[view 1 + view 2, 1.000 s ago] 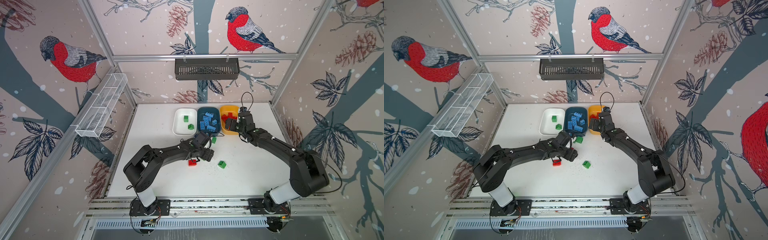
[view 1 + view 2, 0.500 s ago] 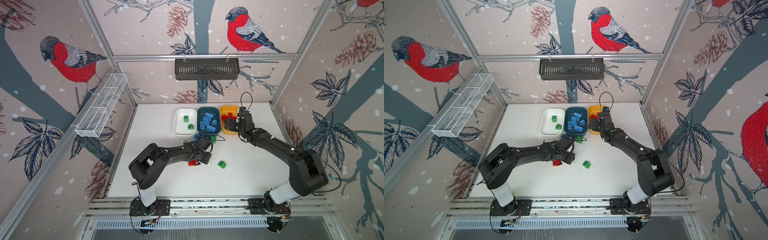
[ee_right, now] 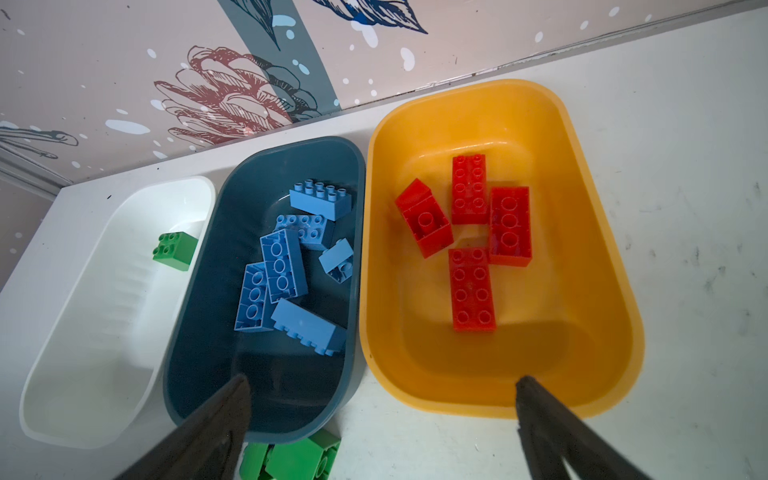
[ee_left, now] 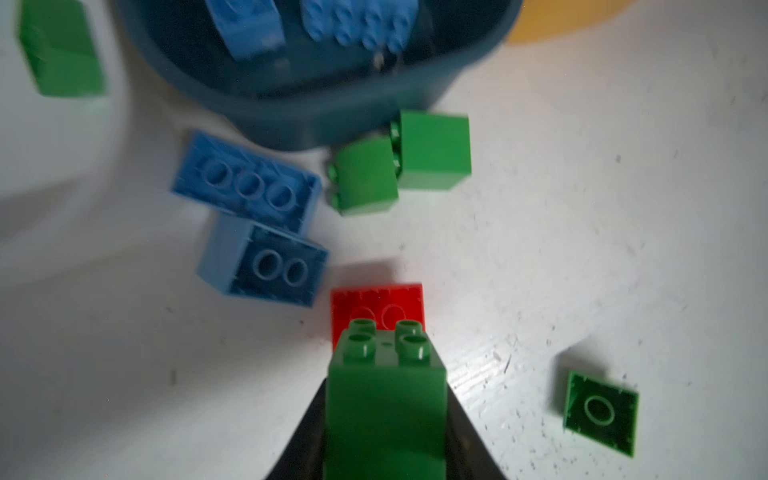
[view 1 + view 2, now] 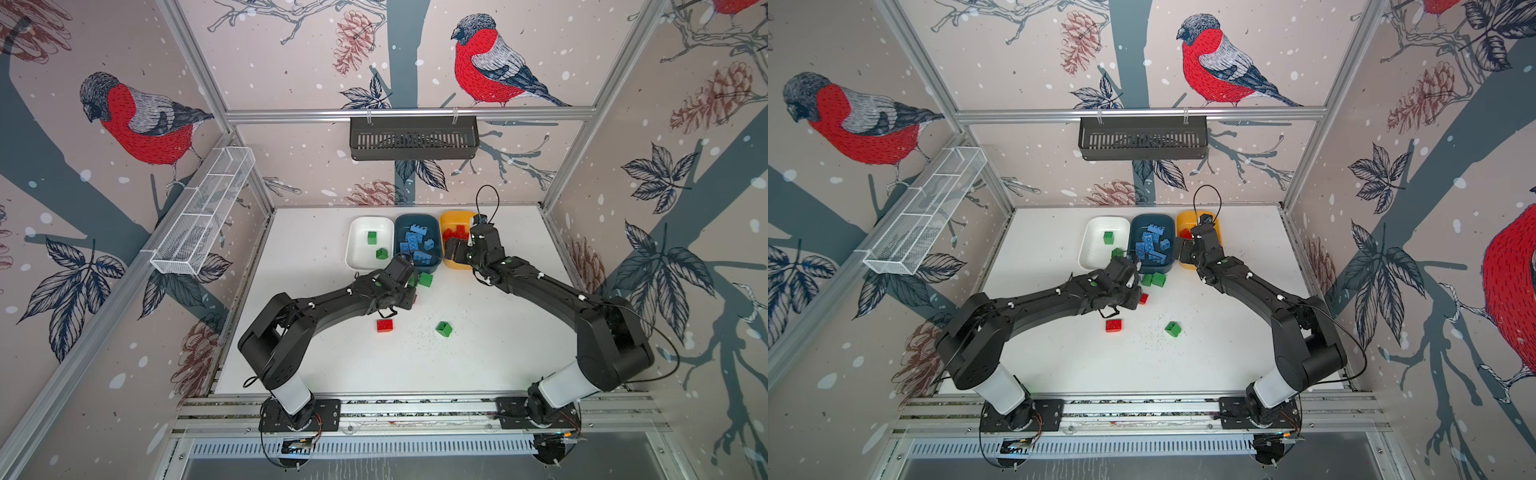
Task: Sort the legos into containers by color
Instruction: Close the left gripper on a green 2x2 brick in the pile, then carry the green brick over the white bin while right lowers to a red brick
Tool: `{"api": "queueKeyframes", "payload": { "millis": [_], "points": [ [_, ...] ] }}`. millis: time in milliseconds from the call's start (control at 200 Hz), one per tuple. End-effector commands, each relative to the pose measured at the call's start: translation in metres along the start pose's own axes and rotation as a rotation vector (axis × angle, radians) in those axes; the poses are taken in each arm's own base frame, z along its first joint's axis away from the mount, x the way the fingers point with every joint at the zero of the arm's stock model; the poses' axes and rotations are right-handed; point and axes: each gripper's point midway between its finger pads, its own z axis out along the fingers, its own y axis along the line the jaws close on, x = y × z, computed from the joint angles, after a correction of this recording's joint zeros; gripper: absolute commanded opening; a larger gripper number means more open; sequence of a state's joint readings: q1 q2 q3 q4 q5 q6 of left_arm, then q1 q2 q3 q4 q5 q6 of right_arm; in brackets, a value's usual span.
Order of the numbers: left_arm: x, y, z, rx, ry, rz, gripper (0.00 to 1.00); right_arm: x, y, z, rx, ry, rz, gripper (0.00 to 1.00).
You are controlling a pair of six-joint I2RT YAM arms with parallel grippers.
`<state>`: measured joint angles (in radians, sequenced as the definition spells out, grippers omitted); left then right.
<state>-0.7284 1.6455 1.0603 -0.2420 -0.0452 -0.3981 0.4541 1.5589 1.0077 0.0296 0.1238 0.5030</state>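
**Entry: green brick, in the grip, bound for its tub**

- Near: red oblong and loose green brick, apart on the table; both unsorted.
- Middle: left gripper, clamped on a green brick, low over mid-table; lifted or not, cannot tell; red square on the table just past its studs.
- Pose of the green brick: square in plan; four studs lead out past the fingertips; stud-to-base axis in line with the fingers; flat sides against the jaws; no longer side apparent.
- Beyond: two blue bricks, hollow sides showing, between gripper and tubs; green pair, touching, just beside the teal tub.
- Far: three tubs in a row; white tub, left, two greens inside; teal tub, middle, blues; yellow tub, right, reds.
- Right gripper: spread wide, empty, hanging over the near rims of the teal and yellow tubs.
- Handling, as judged: raise straight up off the red square first; swing far-left over the blue bricks, clear of the teal corner; let go low over the white tub's bare floor; keep off the right arm.
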Motion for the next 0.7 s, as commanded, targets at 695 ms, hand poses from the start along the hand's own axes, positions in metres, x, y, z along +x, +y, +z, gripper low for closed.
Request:
{"api": "queueKeyframes", "payload": {
  "millis": [695],
  "points": [
    [-0.109,0.141,0.02,-0.148,-0.22,-0.465,0.37,0.102,0.026,0.003,-0.086,0.135,-0.03,0.96]
  ]
}}
